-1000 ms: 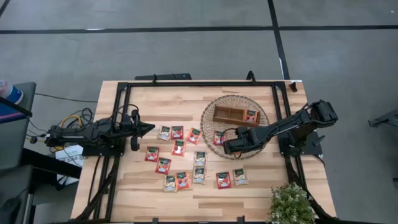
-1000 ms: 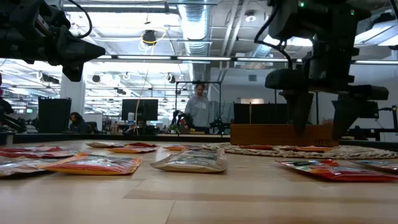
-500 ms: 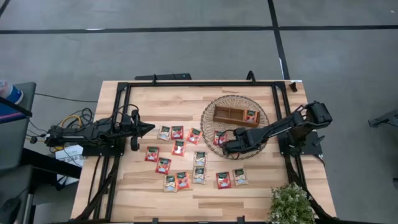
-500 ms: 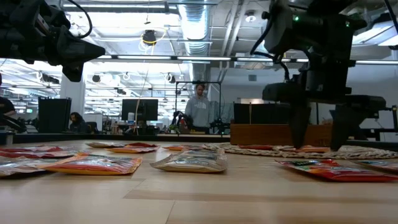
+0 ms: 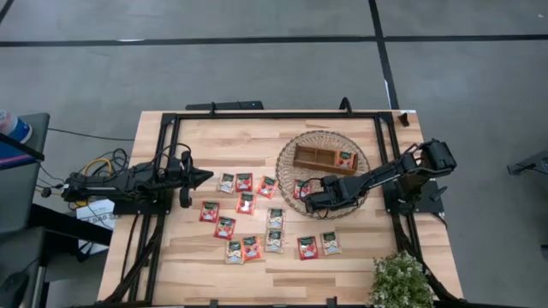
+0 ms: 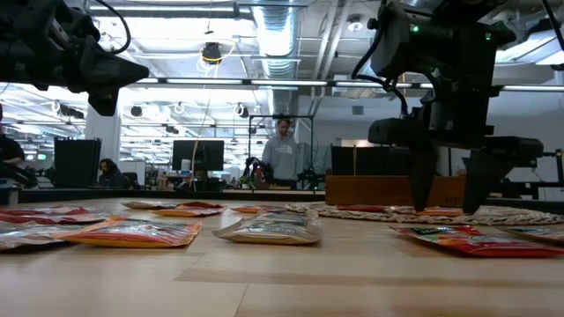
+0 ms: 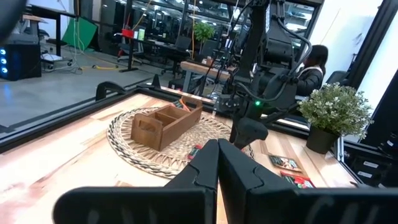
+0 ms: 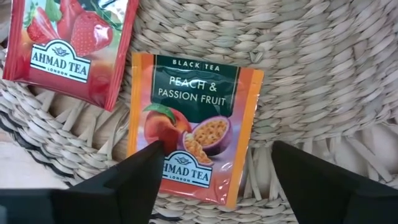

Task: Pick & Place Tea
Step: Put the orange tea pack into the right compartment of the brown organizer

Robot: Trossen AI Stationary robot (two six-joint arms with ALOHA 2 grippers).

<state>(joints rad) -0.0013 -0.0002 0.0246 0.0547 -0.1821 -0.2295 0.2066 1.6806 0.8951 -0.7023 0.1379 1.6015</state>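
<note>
The oblong wooden tray with compartments (image 5: pixel 324 159) sits on the round woven wicker mat (image 5: pixel 291 152); one red tea sachet (image 5: pixel 346 160) lies in its end compartment, on the side toward the right arm's base, and the other compartments look bare. Two more sachets lie on the mat's rim below the tray: an orange peach and passion fruit black tea sachet (image 8: pixel 193 126) and, just beside it, a red strawberry sachet (image 8: pixel 68 43). The remaining red and pale sachets (image 5: pixel 246 203) are scattered over the light wooden table (image 5: pixel 351 261) beside the mat, toward the left arm.

The right gripper (image 5: pixel 310 198) hangs over the mat's rim with its fingers spread wide, one on each side of the orange sachet, holding nothing. The left gripper (image 5: pixel 205 177) waits well away from the mat, its fingers pressed together and empty.

Only the right wrist view shows the printed labels. The low view shows the right fingers (image 6: pixel 421 179) pointing straight down at the mat, and a person (image 6: pixel 282 151) standing in the room behind.
</note>
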